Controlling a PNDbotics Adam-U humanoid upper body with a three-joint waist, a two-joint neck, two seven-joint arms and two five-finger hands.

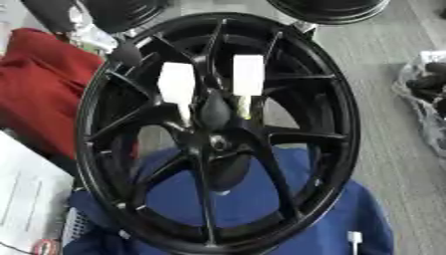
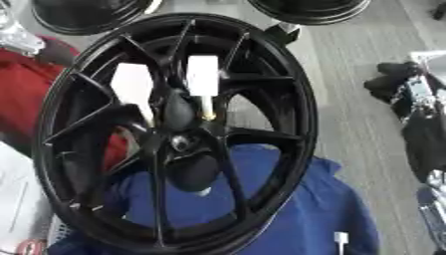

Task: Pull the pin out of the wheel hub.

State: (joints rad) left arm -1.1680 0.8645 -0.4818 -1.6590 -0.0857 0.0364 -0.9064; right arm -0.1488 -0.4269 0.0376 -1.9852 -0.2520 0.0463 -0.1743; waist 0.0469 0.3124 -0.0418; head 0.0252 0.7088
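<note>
A black spoked wheel (image 1: 113, 99) stands tilted in the middle, resting on a blue cloth (image 1: 253, 199). Two white-handled pins stick out just above the hub (image 1: 218, 143): the left pin (image 1: 177, 83) and the right pin (image 1: 248, 74), whose thin shaft runs down toward the hub. My left arm enters from the upper left, and its dark rounded end (image 1: 127, 53) lies over the rim's upper left edge, apart from both pins. A black and silver shape at the right edge looks like my right hand (image 2: 393, 84), well clear of the wheel.
More black wheels (image 2: 83, 15) lie at the back. A red cloth (image 1: 39, 84) is on the left and a white sheet (image 1: 26, 199) at the lower left. One small white pin (image 1: 354, 237) lies on the blue cloth at the lower right. Grey floor (image 1: 392, 149) runs along the right.
</note>
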